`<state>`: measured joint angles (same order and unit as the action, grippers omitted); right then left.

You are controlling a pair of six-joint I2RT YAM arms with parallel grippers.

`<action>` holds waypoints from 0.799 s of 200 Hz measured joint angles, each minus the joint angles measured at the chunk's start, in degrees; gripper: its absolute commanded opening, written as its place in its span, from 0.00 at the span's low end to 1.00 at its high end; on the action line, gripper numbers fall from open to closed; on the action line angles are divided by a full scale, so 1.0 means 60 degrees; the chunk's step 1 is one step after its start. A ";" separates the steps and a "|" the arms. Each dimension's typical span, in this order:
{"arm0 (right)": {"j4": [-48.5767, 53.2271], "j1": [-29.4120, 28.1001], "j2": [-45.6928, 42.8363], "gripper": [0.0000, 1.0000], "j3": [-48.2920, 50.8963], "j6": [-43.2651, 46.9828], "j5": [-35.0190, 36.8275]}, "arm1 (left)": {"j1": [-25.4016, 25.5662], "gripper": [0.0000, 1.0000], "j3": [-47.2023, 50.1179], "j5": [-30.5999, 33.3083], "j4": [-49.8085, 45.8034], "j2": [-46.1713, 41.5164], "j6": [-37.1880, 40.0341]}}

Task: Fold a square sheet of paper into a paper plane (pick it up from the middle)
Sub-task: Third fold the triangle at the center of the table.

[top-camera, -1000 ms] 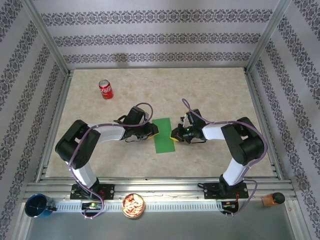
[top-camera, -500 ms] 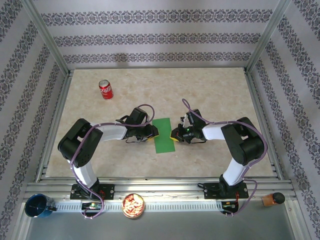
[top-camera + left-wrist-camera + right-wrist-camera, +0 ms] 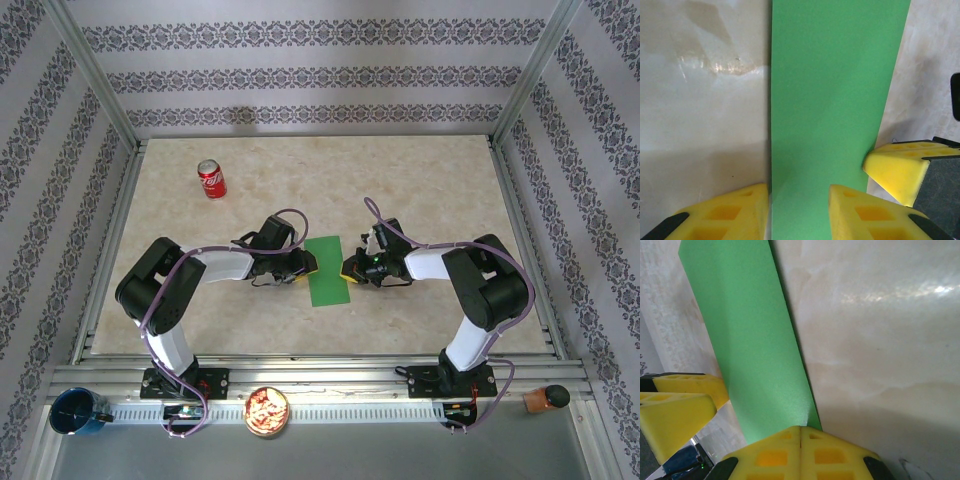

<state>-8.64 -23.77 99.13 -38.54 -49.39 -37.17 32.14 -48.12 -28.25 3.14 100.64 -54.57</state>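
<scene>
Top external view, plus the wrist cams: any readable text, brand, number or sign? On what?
On the red soda can: white lettering on its side, too small to read.
On the green sheet of paper: nothing; it is plain in the close wrist views too.
No other text, number or sign can be read.

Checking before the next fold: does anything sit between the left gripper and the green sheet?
Nothing visible does. The left gripper, jaws open, straddles a long edge of the sheet of paper.
</scene>
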 measured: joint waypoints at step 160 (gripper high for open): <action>-0.0004 0.0000 -0.0007 0.08 0.0007 0.0004 0.0004 | 0.0018 0.35 0.0215 -0.0036 0.0634 -0.0015 -0.0244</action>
<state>-8.67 -23.77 99.09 -38.50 -49.36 -37.15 32.25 -46.83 -28.47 6.94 100.55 -56.03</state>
